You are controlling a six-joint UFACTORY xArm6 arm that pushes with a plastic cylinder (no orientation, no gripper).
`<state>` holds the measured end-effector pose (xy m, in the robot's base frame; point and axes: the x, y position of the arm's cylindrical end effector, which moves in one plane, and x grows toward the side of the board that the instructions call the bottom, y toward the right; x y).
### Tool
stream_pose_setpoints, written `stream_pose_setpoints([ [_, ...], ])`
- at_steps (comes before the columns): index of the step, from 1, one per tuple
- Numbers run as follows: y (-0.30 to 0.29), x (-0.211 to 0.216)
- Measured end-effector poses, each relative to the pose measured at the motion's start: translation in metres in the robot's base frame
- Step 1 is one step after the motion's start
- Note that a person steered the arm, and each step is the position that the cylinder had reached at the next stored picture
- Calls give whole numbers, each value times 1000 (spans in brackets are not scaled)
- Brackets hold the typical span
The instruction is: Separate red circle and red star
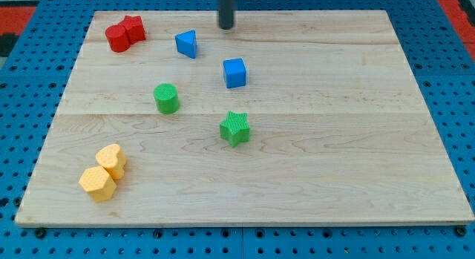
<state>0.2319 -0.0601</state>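
Observation:
The red circle (116, 38) and the red star (133, 27) sit touching each other near the top left corner of the wooden board (334, 162). The circle is on the left and slightly lower, the star on the right. My tip (225, 26) is at the view's top centre, well to the right of both red blocks and just right of and above the blue triangle (187, 44). It touches no block.
A blue cube (234, 73) lies below the tip. A green cylinder (166, 98) and a green star (235, 128) sit mid-board. A yellow heart (111, 159) and a yellow hexagon (97, 183) touch at the bottom left.

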Motion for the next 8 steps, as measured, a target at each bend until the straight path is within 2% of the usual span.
stream_pose_setpoints([
  [1,-45,31],
  [2,-58,12],
  [3,-125,-33],
  [4,-210,-23],
  [5,-157,11],
  [6,-137,4],
  [7,-152,54],
  [8,-183,84],
])
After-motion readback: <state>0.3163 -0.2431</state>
